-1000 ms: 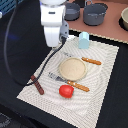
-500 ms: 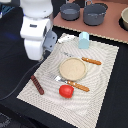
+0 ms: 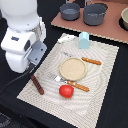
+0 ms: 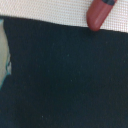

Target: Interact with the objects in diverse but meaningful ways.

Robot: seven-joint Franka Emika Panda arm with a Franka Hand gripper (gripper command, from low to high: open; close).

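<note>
My white arm (image 3: 22, 40) leans over the left edge of the striped placemat (image 3: 105, 75) in the exterior view. Its grey hand (image 3: 37, 53) hangs just above the dark brown sausage stick (image 3: 37, 84). The fingers are hidden behind the hand. The wrist view shows one end of the stick (image 4: 100, 14) on the mat's edge, beside dark tabletop, with nothing between any fingers visible. A red tomato (image 3: 66, 91) lies near the mat's front. A pale blue carton (image 3: 84, 40) and a white oblong piece (image 3: 65, 37) sit at the mat's far side.
A beige plate (image 3: 74, 68) lies mid-mat, with a wooden-handled knife (image 3: 91, 61) behind it and a fork (image 3: 77, 85) in front. Two grey pots (image 3: 70, 11) (image 3: 95, 13) and a bowl (image 3: 124, 19) stand on a brown board at the back.
The arm has swung from the back middle of the mat towards the exterior view's left and forward, ending above the sausage stick. The objects have not moved.
</note>
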